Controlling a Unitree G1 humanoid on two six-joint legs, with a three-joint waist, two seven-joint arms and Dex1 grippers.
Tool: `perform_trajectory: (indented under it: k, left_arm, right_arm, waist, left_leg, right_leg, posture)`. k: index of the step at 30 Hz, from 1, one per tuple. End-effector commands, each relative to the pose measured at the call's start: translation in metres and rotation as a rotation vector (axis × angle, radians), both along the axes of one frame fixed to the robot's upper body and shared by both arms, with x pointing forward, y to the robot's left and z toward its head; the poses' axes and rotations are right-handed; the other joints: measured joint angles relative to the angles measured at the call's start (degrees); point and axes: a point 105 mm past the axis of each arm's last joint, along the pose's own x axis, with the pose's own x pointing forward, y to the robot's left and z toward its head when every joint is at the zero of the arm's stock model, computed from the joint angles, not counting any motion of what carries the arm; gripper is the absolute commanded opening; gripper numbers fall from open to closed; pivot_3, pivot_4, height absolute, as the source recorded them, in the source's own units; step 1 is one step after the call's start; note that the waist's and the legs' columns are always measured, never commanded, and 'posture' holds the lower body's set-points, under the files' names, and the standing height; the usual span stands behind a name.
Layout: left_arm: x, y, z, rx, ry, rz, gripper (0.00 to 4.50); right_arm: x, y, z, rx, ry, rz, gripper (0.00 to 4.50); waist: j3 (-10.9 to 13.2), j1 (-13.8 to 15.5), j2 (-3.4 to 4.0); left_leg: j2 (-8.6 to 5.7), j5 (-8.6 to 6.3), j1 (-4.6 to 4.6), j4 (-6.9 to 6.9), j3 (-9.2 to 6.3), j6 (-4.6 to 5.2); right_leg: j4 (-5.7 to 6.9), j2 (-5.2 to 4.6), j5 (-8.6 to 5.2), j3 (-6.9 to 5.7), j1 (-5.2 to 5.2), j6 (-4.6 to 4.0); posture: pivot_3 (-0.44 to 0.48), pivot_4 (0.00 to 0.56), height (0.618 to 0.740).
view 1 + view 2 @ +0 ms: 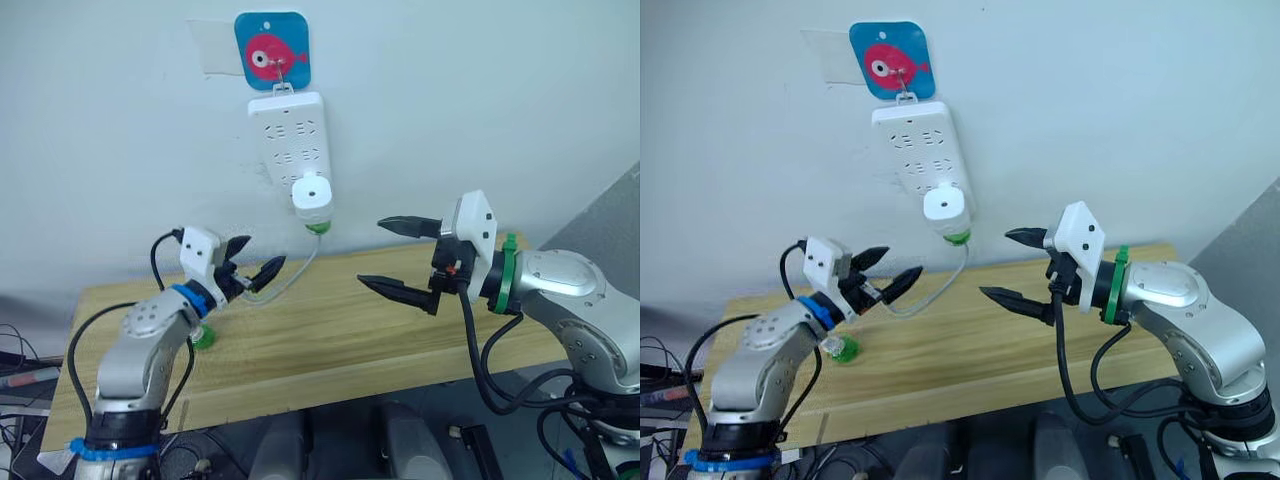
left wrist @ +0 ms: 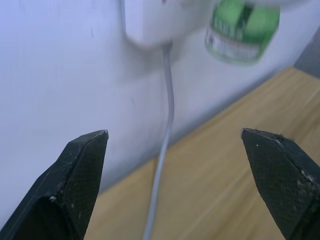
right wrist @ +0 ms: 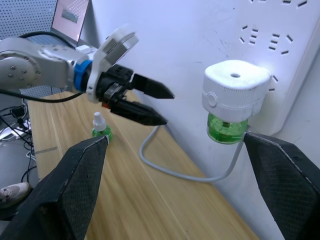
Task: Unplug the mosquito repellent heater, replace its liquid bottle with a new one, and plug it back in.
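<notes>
Open air between right gripper (image 1: 402, 258) fingers and mosquito repellent heater (image 1: 312, 196), plugged into power strip (image 1: 290, 135) just beyond fingertips. Cord (image 1: 292, 280) sags below the heater, past left gripper (image 1: 254, 260) fingertips. Spare bottle (image 3: 101, 127) stands on table (image 1: 380, 330) beneath left fingers.

The left gripper (image 1: 255, 262) is raised on a bent arm, its two black fingers spread apart with nothing between them. The right gripper (image 1: 392, 256) is held level on a bent arm, fingers pointing toward the left one, jaws wide and empty.
</notes>
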Motion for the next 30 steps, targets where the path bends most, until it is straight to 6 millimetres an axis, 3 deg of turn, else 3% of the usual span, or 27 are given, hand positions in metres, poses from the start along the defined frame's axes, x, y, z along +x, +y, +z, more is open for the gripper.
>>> perform_trajectory:
  k: [1, 12, 23, 30]
  left_arm:
    - [0.004, 0.002, 0.02, -0.001, -0.071, -0.01, 4.49]
    - [0.03, -0.007, 0.065, -0.028, -0.145, -0.079, 4.49]
    - [0.045, -0.007, 0.078, -0.025, -0.173, -0.123, 4.49]
    - [0.051, -0.02, 0.082, -0.045, -0.177, -0.205, 4.49]
  right_arm:
    - [-0.008, 0.003, 0.012, 0.009, -0.058, 0.02, 4.5]
    - [-0.008, 0.002, 0.01, -0.003, -0.056, 0.007, 4.5]
    - [-0.007, -0.001, 0.008, -0.012, -0.045, -0.016, 4.5]
    - [-0.007, -0.001, 0.006, -0.018, -0.038, -0.029, 4.5]
  waist:
    - [-0.2, -0.3, 0.01]
    - [-0.6, -1.1, 0.0]
    - [-0.6, -1.9, 0.0]
    - [-0.6, -1.6, 0.0]
  left_leg:
    - [0.0, 0.0, 0.0, 0.0, 0.01, 0.0]
    - [-0.03, 0.0, 0.0, 0.03, 0.0, 0.01]
    - [-0.03, 0.0, 0.0, 0.03, -0.02, 0.01]
    - [-0.1, 0.0, -0.01, 0.12, -0.1, 0.01]
  right_leg:
    - [0.0, 0.0, 0.0, 0.01, 0.0, 0.0]
    - [0.01, 0.0, 0.0, 0.01, 0.01, 0.0]
    - [0.02, 0.0, 0.0, 0.01, 0.01, 0.0]
    - [0.03, -0.02, 0.01, -0.02, 0.08, 0.03]
  posture:
    - [-0.283, 0.165, 0.734]
    - [-0.3, 0.17, 0.734]
    - [-0.31, 0.177, 0.734]
    - [-0.315, 0.185, 0.734]
